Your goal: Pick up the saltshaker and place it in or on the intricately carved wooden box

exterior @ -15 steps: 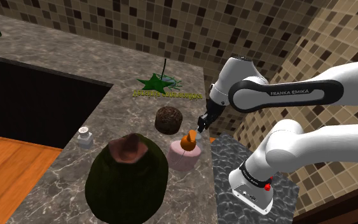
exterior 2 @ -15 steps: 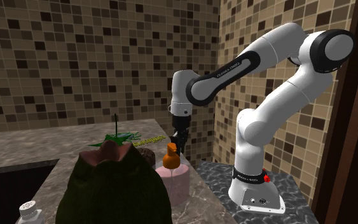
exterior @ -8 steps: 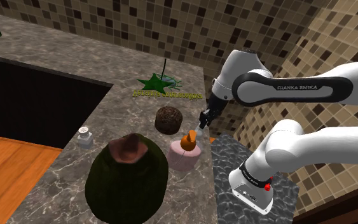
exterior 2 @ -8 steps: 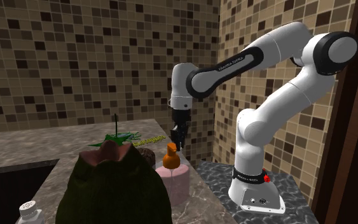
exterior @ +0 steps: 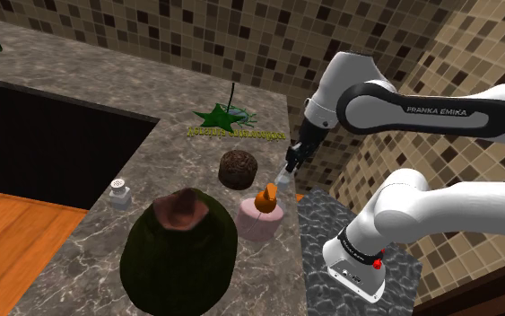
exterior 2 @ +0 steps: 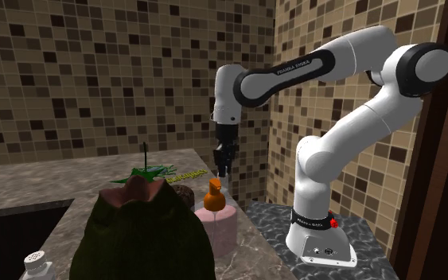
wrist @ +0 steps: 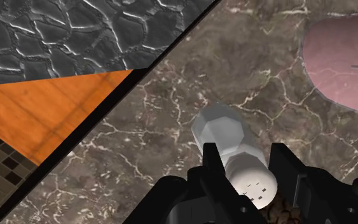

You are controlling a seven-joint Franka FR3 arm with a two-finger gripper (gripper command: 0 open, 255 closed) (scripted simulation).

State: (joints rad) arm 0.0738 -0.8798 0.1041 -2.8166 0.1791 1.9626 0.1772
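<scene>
**Inspector:** Gripper state?

**Assistant:** The gripper (wrist: 246,162) was closed part-way on the saltshaker (wrist: 229,147), one finger against each side. It held the saltshaker in the air above the counter (exterior: 183,162).

**Inspector:** Long axis?

**Assistant:** Along the fingers, with the holed cap toward the palm and the base pointing at the stone.

**Inspector:** The box?

**Assistant:** The round dark-brown box (exterior: 238,168) stood on the counter, to the shoulder view's left of the gripper and lower. In my judgement the carry had to go that way, then down.

**Inspector:** Contents?

**Assistant:** Nothing was seen on the box, and I could not tell whether it was open. The pink pot (exterior: 261,218) near it carried an orange piece (exterior: 265,195). A second shaker (exterior: 118,191) stood well apart, by the black opening (exterior: 53,135).
</scene>
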